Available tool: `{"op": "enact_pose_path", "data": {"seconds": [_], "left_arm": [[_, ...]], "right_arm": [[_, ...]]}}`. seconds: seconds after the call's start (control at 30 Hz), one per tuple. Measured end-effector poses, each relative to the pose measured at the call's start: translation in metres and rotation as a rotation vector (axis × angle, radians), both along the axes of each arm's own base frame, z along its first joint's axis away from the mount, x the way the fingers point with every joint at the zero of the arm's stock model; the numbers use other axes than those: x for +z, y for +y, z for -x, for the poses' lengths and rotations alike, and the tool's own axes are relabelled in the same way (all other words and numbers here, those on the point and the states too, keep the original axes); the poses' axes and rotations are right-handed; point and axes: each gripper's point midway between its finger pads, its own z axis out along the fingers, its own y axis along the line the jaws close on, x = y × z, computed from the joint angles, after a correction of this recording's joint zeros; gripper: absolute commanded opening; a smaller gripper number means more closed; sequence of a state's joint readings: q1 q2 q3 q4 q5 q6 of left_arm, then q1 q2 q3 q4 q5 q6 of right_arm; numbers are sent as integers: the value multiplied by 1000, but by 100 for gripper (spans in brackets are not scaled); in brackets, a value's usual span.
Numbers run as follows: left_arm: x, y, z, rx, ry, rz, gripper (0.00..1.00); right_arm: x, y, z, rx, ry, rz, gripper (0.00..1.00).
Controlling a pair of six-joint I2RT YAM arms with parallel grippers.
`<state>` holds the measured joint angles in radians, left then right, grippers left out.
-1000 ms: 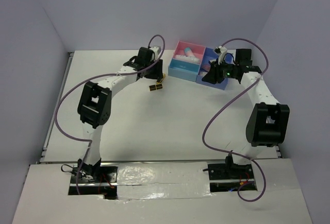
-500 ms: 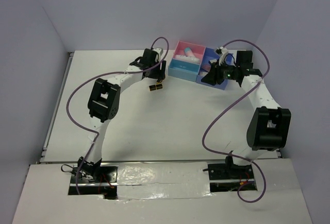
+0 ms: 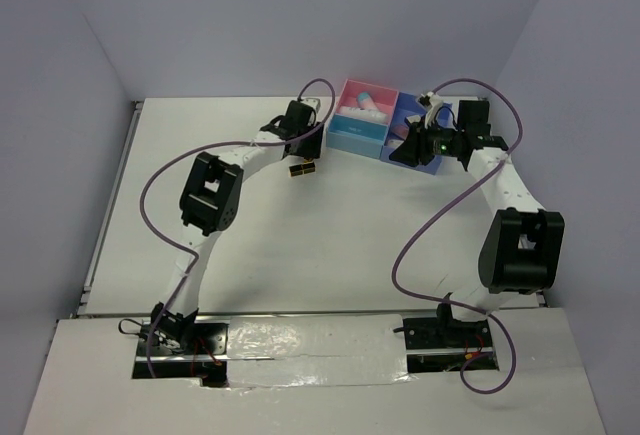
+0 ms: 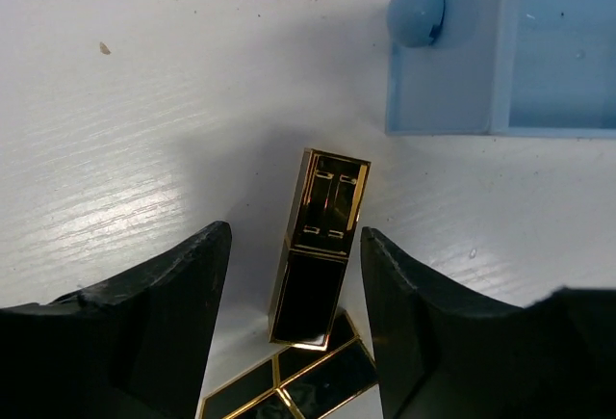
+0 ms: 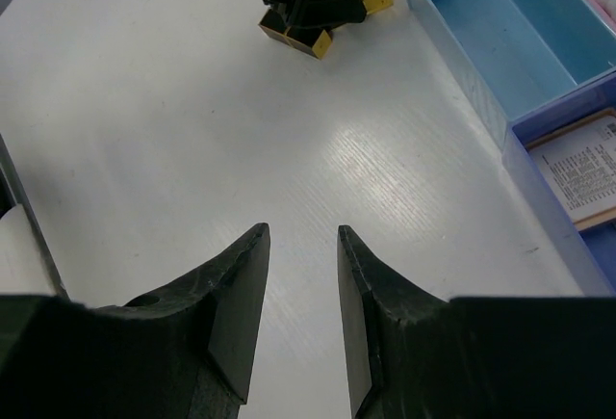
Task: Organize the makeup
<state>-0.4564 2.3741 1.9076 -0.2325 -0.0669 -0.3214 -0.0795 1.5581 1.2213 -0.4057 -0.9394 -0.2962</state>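
The counter [image 3: 300, 245] is being used for sorting, with the box [image 3: 352, 141] being kept near its far edge, right of the middle. The left claw [image 4: 294, 246] is being held spread around a black-and-gold lipstick [image 4: 318, 246], which is lying between the fingers just beside the box's near-left corner. More lipsticks [image 4: 298, 380] are lying just beside it. The right claw [image 5: 303, 246] is being held slightly spread, pinching nothing, over bare counter by the box. A pick-up of the lipstick is judged to be in hand. Next, lowering, closing across its narrow sides and carrying it to a compartment are being called for.
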Motion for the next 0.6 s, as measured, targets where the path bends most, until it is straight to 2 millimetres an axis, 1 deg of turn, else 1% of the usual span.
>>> {"op": "enact_pose_path", "data": {"seconds": [0.07,0.17,0.2,0.23,0.37,0.4,0.47,0.5,0.6], "left_arm": [[0,-1,-2,11,-11,-16,64],[1,-4,-5,26,-29,-44,51],[1,-5,-5,30,-33,-52,45],[1,-5,-5,34,-36,-59,42],[1,-5,-4,41,-45,-81,33],[1,-5,-4,44,-46,-84,28],[0,-3,-4,52,-49,-91,22],[0,-3,-5,55,-51,-93,14],[0,-1,-6,63,-61,-95,3]], "right_arm": [[-1,0,1,0,4,-1,42],[0,0,1,-1,1,0,42],[1,0,1,0,-1,0,42],[1,0,1,0,-2,0,42],[1,0,1,-1,-2,0,42],[1,0,1,0,-2,0,42],[1,0,1,-1,-2,0,42],[1,0,1,-1,-2,0,42],[1,0,1,-1,-3,0,43]]}}
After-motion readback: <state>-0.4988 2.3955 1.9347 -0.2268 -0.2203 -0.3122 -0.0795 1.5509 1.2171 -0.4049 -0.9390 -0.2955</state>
